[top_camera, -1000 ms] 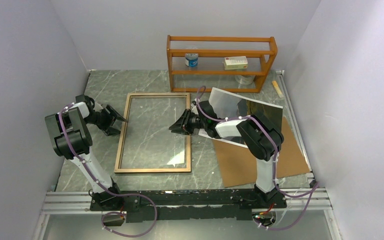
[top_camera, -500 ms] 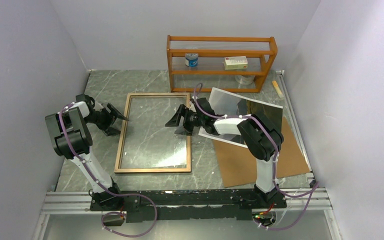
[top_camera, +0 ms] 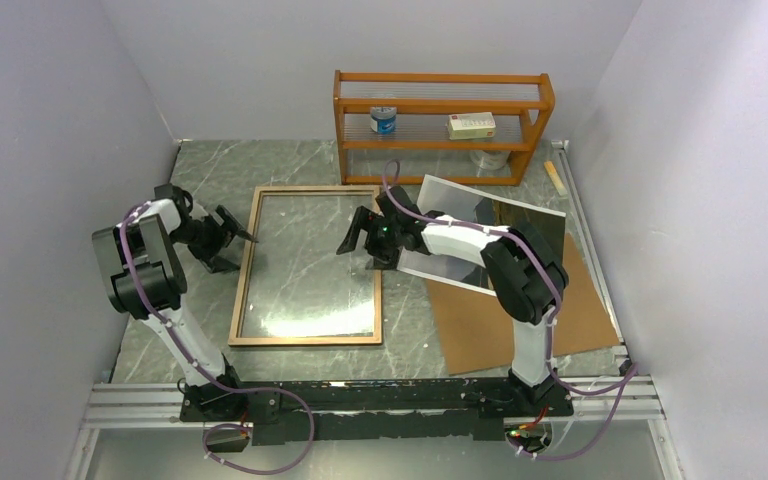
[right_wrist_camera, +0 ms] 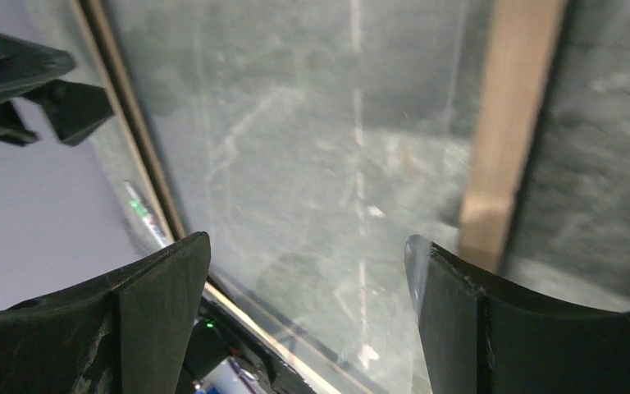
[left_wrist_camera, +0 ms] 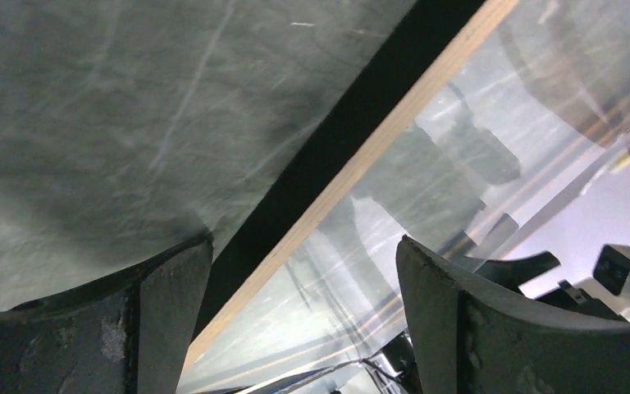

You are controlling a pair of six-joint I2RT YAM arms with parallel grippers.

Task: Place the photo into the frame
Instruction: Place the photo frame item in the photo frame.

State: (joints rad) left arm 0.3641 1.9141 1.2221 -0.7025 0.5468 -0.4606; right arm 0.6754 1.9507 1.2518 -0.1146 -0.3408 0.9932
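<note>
Right hand point(top_camera: 357, 236) has opened, now wide beside light-wood frame point(top_camera: 305, 340) rail; left hand point(top_camera: 232, 230) wide, empty.

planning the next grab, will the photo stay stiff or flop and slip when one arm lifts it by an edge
Probably floppy: the photo is a large thin sheet, so it would sag from one edge. Its mirror-like gloss suggests slippery faces. It lies partly on the cardboard sheet, so a push may slide it.
</note>
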